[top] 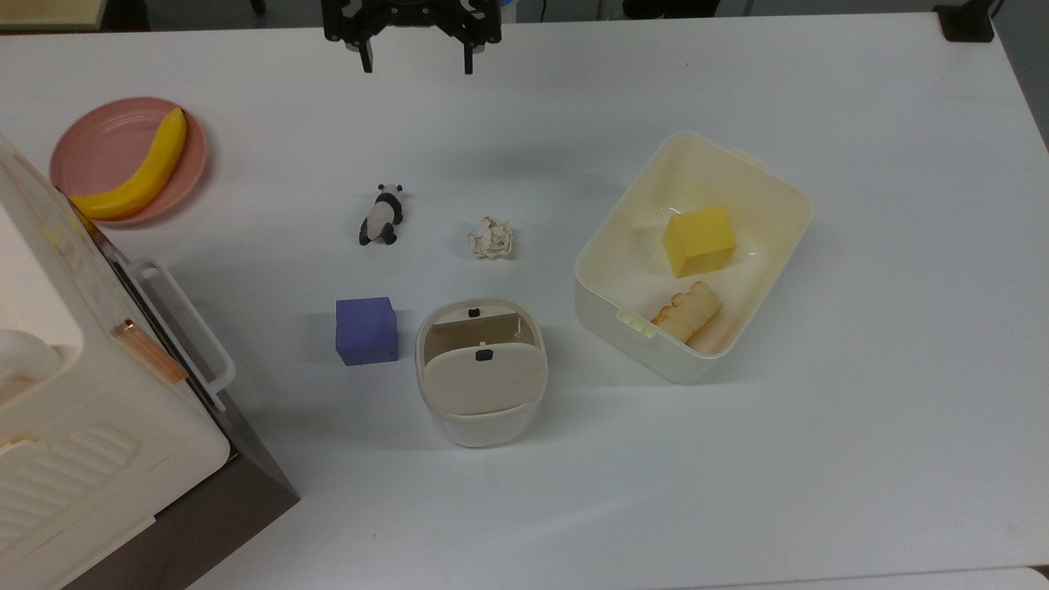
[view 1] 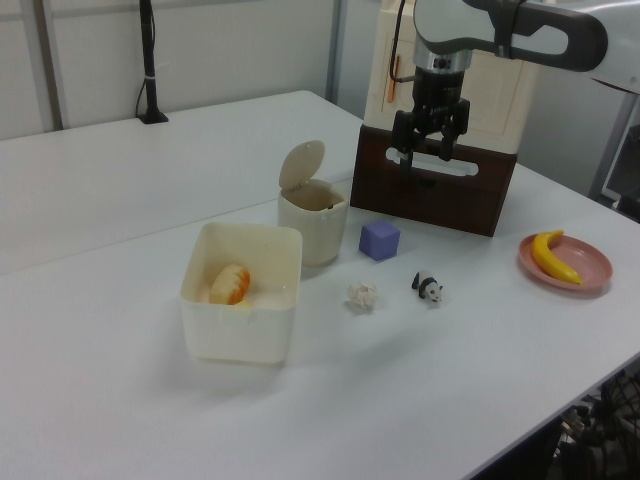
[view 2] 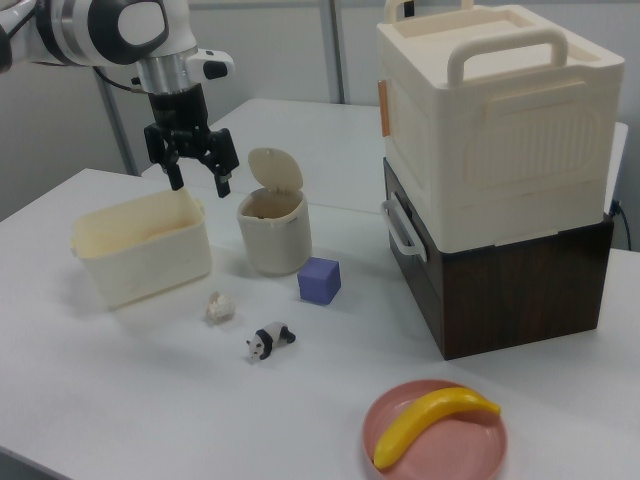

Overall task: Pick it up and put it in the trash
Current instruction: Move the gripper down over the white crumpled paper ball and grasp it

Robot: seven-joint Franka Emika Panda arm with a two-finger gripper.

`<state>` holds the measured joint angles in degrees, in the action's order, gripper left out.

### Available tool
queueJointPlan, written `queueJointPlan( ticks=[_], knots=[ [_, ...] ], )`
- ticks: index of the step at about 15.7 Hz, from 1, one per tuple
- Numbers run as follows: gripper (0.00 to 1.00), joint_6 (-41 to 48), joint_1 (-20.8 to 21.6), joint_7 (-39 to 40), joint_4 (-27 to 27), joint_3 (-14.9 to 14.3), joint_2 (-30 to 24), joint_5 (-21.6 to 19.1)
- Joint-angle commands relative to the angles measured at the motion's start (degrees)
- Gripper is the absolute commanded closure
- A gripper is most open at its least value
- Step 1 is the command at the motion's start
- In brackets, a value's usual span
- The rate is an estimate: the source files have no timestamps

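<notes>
a: where's the paper ball?

b: the paper ball (top: 491, 238) lies on the white table (top: 737, 475), out in the open. in the top view the panda figurine (top: 381, 215) is to its left, apart from it, and the large cream tub (top: 787, 197) is to its right. nothing touches it.

a: and the trash bin?

b: the trash bin (top: 481, 426) stands below the ball in the top view, near it but not touching. its beige lid (view 1: 301, 164) is tipped up, standing nearly upright in the left view, so the mouth is open. a purple cube (top: 365, 329) sits just beside the bin on the top view's left.

a: the gripper?

b: the gripper (top: 416, 59) hangs above the table at the top edge of the top view, well apart from the ball. its two fingers are spread wide with nothing between them; the right view shows that plainly (view 2: 196, 179).

a: anything in the tub?

b: a yellow block (top: 699, 240) and a bread-like piece (top: 687, 313).

a: what else?

b: a banana (top: 139, 174) on a pink plate (top: 98, 139), and a cream case stacked on a dark brown box (view 2: 510, 290).
</notes>
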<state>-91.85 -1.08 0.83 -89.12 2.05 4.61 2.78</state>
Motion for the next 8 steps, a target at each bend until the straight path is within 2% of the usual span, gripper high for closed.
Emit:
queueJointPlan(
  ticks=[1, 8],
  knots=[
    [0.00, 0.97, 0.64, 1.37, -0.88, -1.78, -1.18, -1.11],
    [0.00, 0.71, 0.64, 1.55, -1.06, -1.61, -1.01, -1.11]
  ],
)
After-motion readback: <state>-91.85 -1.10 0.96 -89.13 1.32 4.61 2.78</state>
